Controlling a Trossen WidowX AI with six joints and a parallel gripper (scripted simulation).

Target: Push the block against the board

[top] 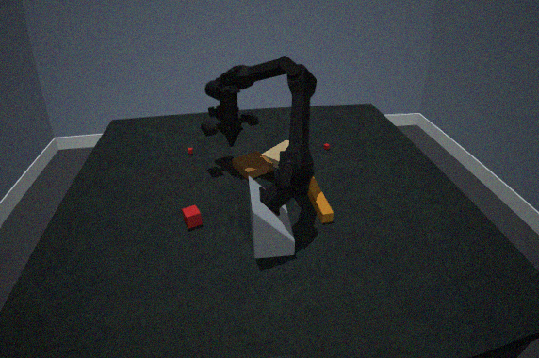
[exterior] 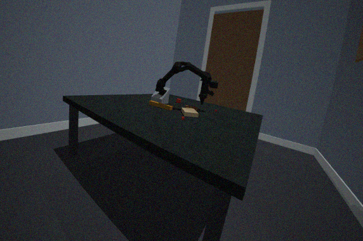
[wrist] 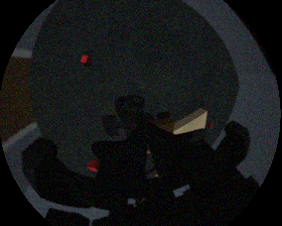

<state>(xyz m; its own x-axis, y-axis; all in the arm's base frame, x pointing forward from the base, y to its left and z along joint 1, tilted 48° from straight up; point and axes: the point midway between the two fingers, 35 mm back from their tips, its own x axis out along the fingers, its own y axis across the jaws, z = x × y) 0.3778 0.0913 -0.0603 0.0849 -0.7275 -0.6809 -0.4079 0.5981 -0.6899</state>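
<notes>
A cream flat block (top: 274,153) (exterior: 190,112) (wrist: 193,124) lies on the table beside a brown flat piece (top: 252,162) (wrist: 163,123), which seems to be the board. In the wrist view their near corners appear close together. Whether a whole side touches, or any edges are even, I cannot tell. The arm hides part of the cream block in the top view. My gripper (top: 231,144) (exterior: 202,103) (wrist: 142,122) is shut and empty, pointing down. It hangs above the table, off the brown piece's side away from the cream block, with its shadow on the table below.
An orange bar (top: 322,206) (exterior: 160,105) lies beside the white arm base (top: 270,235) (exterior: 164,98). A larger-looking red cube (top: 192,217) (exterior: 179,100) lies near the base. Small red cubes lie left (top: 190,151) and right (top: 326,146) of the two flat pieces.
</notes>
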